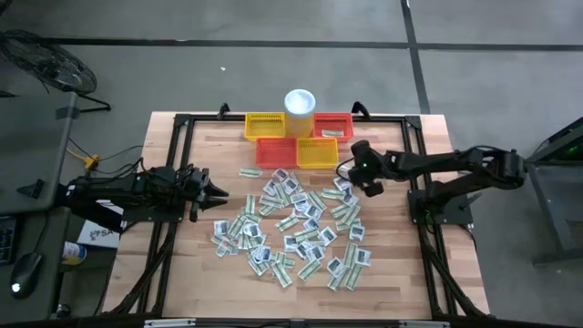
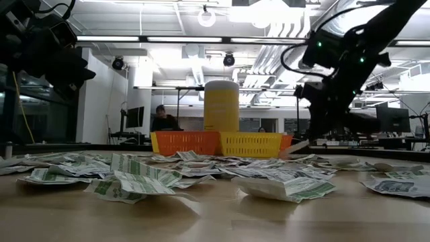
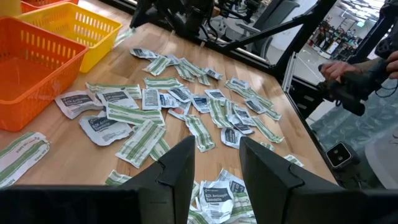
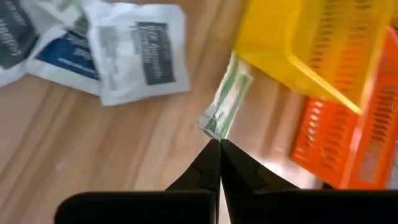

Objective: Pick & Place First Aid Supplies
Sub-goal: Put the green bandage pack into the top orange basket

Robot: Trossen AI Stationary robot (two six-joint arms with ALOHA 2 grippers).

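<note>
The first aid supplies [image 1: 291,228] are showing white, grey and pale green faces, many with green stripes and dark print; one packet [image 4: 43,53] is carrying a blue panel. The mesh baskets are glowing yellow [image 1: 265,126] and red-orange [image 1: 276,152]. The cup [image 1: 300,101] is looking white from above. The table [image 1: 200,273] is showing pale wood grain. The right end effector [image 4: 219,144] is appearing black.

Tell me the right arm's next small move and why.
Probably lift and carry toward the back red basket. The right gripper is shut with a pale green packet pinched at its fingertips, right beside the front yellow basket's corner. The left gripper waits open at the left of the pile.
</note>
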